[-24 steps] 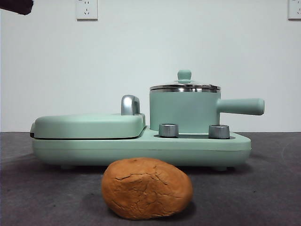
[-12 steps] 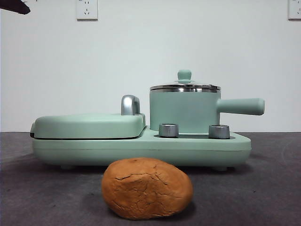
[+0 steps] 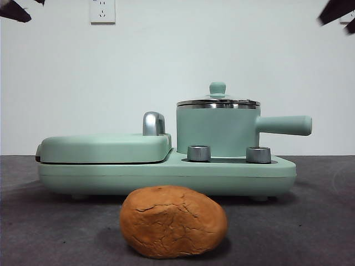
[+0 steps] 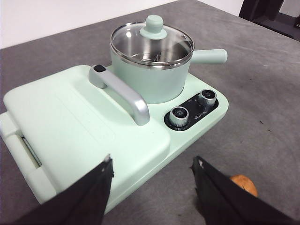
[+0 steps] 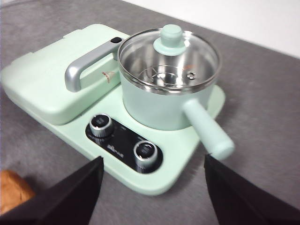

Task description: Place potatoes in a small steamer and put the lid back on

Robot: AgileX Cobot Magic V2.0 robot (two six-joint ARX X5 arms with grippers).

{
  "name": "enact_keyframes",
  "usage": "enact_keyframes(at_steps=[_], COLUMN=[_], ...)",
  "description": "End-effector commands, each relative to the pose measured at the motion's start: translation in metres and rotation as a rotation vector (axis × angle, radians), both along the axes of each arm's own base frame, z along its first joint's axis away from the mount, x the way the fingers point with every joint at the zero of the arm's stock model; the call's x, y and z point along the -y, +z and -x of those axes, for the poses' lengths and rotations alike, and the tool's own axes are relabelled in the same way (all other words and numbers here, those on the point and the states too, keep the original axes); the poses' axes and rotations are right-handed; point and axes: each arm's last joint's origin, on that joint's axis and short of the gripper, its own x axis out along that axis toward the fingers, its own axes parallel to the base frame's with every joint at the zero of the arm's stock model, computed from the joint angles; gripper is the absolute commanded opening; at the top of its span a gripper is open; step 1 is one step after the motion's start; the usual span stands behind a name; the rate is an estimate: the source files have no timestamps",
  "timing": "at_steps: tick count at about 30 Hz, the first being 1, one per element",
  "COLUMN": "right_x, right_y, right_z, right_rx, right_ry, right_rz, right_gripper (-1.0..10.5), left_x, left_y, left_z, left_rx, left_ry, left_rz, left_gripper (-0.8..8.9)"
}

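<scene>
The orange-brown cracked bread [image 3: 173,221] lies on the grey table in front of the appliance; slivers of it show in the wrist views [image 4: 244,183] [image 5: 13,191]. The small mint-green steamer [image 3: 217,131] stands on the right half of the appliance base, its side handle [image 3: 284,125] pointing right. The glass lid [image 3: 218,101] with its green knob sits on it [image 4: 152,39] [image 5: 169,52]. My left gripper [image 4: 152,166] hangs open high above the grill side. Above the steamer's handle side, my right gripper [image 5: 153,164] is open too. Both hold nothing.
A flat mint-green grill plate [image 3: 105,148] with a chrome handle [image 3: 153,123] fills the left half of the base. Two steel knobs [image 3: 199,153] [image 3: 258,154] sit at the front of the base. Black arm tips show at both top corners [image 3: 14,10] [image 3: 337,11].
A second black arm tip has come into the front view's top right corner. The tip at the top left has shifted slightly. Bread, steamer and lid have not moved.
</scene>
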Motion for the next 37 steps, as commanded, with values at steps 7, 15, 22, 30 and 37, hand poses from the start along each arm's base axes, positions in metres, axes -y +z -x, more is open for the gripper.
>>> enact_keyframes(at_steps=[7,15,22,30,37], right_x=[-0.025,-0.039,-0.042,-0.036,-0.032], right_y=[-0.016,-0.026,-0.008,0.009,0.017], right_z=[-0.059,-0.102,-0.105,-0.087,-0.076], right_rx=[-0.028,-0.042,-0.045,-0.026,-0.009], right_ry=[0.011,0.007,0.036,0.049,0.049], right_rz=[-0.033,-0.029,-0.044,-0.081,-0.087], right_gripper=[3.3,3.3,3.3,3.3,3.3], left_x=[0.002,0.004,0.028,0.091,0.151], left_y=[0.005,0.006,0.010,-0.016,-0.022], left_z=[-0.004,-0.009,-0.059,-0.140,-0.191], left_rx=[0.002,0.018,0.141,0.119,0.137], left_ry=[0.005,0.010,0.021,-0.064,-0.170], left_rz=[0.011,0.019,0.128,0.113,0.048], left_gripper=[2.79,2.76,2.78,2.78,2.78])
